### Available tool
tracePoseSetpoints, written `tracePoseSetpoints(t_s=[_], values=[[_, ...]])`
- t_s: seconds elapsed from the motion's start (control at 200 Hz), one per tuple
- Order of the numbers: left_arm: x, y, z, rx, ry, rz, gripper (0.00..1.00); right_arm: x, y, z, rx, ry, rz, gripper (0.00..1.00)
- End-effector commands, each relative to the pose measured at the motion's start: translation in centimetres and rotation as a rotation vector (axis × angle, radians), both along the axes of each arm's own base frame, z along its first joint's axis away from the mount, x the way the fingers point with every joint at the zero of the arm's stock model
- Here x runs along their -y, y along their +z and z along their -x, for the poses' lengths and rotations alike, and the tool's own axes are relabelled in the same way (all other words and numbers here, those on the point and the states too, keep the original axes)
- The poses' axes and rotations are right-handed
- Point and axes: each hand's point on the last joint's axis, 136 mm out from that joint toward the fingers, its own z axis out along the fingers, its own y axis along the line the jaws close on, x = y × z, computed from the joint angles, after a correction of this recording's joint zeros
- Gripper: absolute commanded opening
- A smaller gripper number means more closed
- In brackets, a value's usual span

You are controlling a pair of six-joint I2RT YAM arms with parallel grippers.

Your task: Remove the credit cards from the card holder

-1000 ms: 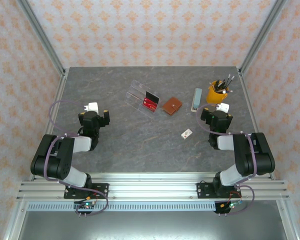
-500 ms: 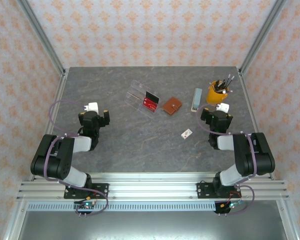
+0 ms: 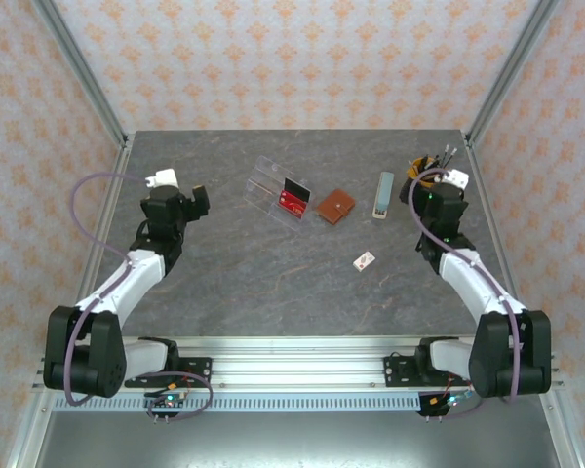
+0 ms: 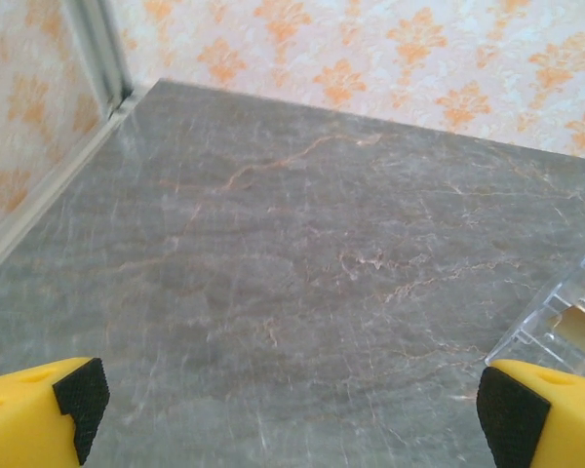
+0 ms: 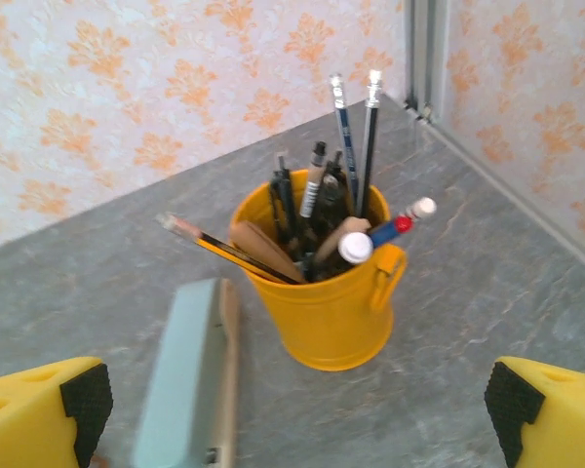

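Your left pincer (image 4: 292,424) and right pincer (image 5: 292,414) are wide open; they hold nothing. The card holder (image 3: 335,206) lies between them, far from both.

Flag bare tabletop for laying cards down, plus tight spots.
Widest bare patch: near middle, in front of the tray and left of the tag. Also bare: the far strip behind the tray, and the left side by the left gripper. Crowded: tray, wallet, case and pen cup sit close in a row toward the far right.
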Motion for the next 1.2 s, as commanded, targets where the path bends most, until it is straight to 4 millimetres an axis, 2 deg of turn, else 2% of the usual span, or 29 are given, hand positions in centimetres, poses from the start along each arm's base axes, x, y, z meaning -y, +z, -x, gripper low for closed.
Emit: tracePoseSetpoints(t_s=[0.0, 0.08, 0.345, 0.405, 0.47, 0.565, 0.651, 0.776, 0.871, 1.031, 1.196], values=[[-1.7, 0.8, 1.7, -0.127, 0.137, 0.06, 1.0, -2.6, -3.1, 1.2, -0.187, 0.07, -0.171, 1.0], [-1.5, 1.4, 1.8, -0.172, 0.147, 0.082, 1.0, -4.5, -3.5, 0.5, -0.243, 0.127, -0.243, 1.0], [1.2, 1.2, 1.7, -0.18, 0.056, 0.244, 1.0, -13.7, -6.1, -1.8, -0.418, 0.277, -0.329, 1.0], [1.6, 0.9, 1.8, -0.188, 0.051, 0.271, 1.0, -15.0, -7.1, -2.3, -0.457, 0.267, -0.342, 0.95], [2.0, 0.5, 1.8, -0.203, 0.035, 0.295, 1.0, -15.6, -8.3, -3.1, -0.497, 0.215, -0.359, 0.88], [2.4, 0.0, 2.2, -0.229, 0.027, 0.316, 1.0, -16.4, -10.1, -4.5, -0.549, 0.161, -0.42, 0.72], [2.8, -0.3, 2.5, -0.248, 0.01, 0.324, 1.0, -17.2, -11.0, -6.0, -0.56, 0.146, -0.437, 0.62], [3.3, -0.5, 2.8, -0.257, -0.019, 0.334, 1.0, -17.8, -11.7, -7.7, -0.584, 0.124, -0.358, 0.59], [3.3, -0.7, 3.0, -0.262, -0.019, 0.331, 1.0, -17.6, -12.7, -8.3, -0.624, 0.091, -0.26, 0.59], [3.2, -0.8, 3.3, -0.27, -0.016, 0.325, 1.0, -17.5, -14.6, -8.9, -0.686, 0.072, -0.19, 0.58], [3.3, -1.2, 3.6, -0.28, -0.018, 0.331, 1.0, -19.0, -15.9, -8.8, -0.752, 0.147, -0.17, 0.56]])
